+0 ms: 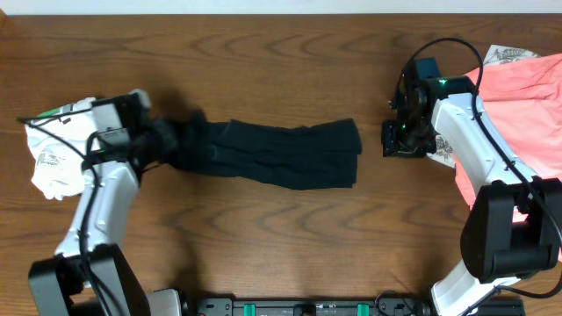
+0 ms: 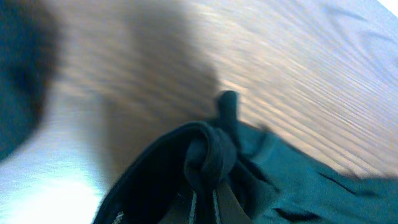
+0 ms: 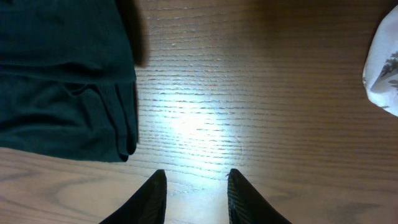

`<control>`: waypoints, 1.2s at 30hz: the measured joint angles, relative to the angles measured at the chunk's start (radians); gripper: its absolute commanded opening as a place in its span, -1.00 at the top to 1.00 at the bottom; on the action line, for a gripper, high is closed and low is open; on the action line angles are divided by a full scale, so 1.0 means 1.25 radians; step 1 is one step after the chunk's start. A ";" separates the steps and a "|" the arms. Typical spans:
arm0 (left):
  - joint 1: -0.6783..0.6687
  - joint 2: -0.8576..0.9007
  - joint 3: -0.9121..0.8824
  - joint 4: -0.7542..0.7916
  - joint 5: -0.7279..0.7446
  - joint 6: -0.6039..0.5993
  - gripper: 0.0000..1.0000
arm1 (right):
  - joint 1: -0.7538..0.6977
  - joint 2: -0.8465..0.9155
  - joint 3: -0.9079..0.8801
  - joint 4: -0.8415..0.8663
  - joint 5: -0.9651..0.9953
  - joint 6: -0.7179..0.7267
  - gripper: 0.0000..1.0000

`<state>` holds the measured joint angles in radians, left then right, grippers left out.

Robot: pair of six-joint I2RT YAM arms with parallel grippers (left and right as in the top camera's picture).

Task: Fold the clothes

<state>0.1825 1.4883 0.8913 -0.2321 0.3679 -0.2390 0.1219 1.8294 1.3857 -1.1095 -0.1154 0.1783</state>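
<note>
Spanning the wooden table (image 1: 281,53) from left of centre to right of centre, the black shirt (image 1: 281,154) lies drawn out in a long, rumpled band; its right end is flat and squared off and its left end is gathered to a narrow bunch. The right arm (image 1: 474,158) rises from the near right corner, bends inward over the salmon-pink garment (image 1: 527,83) heaped at the table's right edge, and turns its wrist down toward the wood. The left arm (image 1: 97,202) climbs from the near left corner and angles right, its wrist passing over the white garment with green print (image 1: 53,154) crumpled at the left edge. A pale printed cloth (image 3: 382,62) shows beside the pink heap. The left gripper (image 1: 162,140) points along the table toward the right and is clamped tight on the shirt's bunched left end – its wrist view, though blurred, shows dark fabric knotted up close to the lens. The right gripper (image 3: 196,180) hangs just beside the shirt's right end without touching it – its fingers stand partly apart over bare wood, holding nothing.
</note>
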 measured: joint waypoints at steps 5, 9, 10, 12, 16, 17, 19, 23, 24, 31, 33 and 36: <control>-0.113 -0.035 0.000 -0.004 0.003 0.000 0.88 | 0.000 0.000 0.000 0.000 0.000 0.000 0.37; -0.208 -0.038 0.000 -0.025 -0.010 0.000 0.88 | 0.000 0.000 0.000 0.000 -0.001 0.000 0.38; -0.231 -0.038 0.000 -0.028 -0.016 0.000 0.88 | 0.000 0.000 0.000 0.000 -0.002 0.000 0.38; -0.272 -0.038 0.000 -0.031 -0.032 0.000 0.88 | 0.000 0.000 0.000 0.002 -0.005 0.000 0.38; -0.341 -0.038 0.000 -0.032 -0.070 -0.001 0.88 | 0.000 0.000 0.000 0.009 -0.016 0.000 0.37; -0.356 -0.037 0.000 -0.033 -0.077 -0.001 0.88 | 0.000 0.000 0.000 0.009 -0.019 0.000 0.37; -0.374 -0.035 0.000 -0.032 -0.088 -0.001 0.88 | 0.000 0.000 0.000 0.010 -0.023 0.000 0.36; -0.389 -0.031 0.000 -0.021 -0.114 -0.013 0.88 | 0.000 0.000 0.000 0.012 -0.028 0.000 0.36; -0.389 -0.030 0.000 -0.013 -0.123 -0.016 0.88 | 0.000 0.000 0.000 0.012 -0.029 0.000 0.37; -0.389 -0.030 0.000 0.075 -0.173 -0.052 0.88 | 0.000 0.000 0.000 0.012 -0.034 0.000 0.37; -0.389 -0.029 0.000 0.106 -0.178 -0.085 0.88 | 0.000 0.000 0.000 0.012 -0.034 0.000 0.36; -0.389 -0.029 0.000 0.124 -0.183 -0.141 0.88 | 0.000 0.000 0.000 0.012 -0.035 0.000 0.36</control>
<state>-0.3038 1.4517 0.8913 -0.0772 0.1394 -0.4152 0.1219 1.8294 1.3857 -1.0943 -0.1589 0.1783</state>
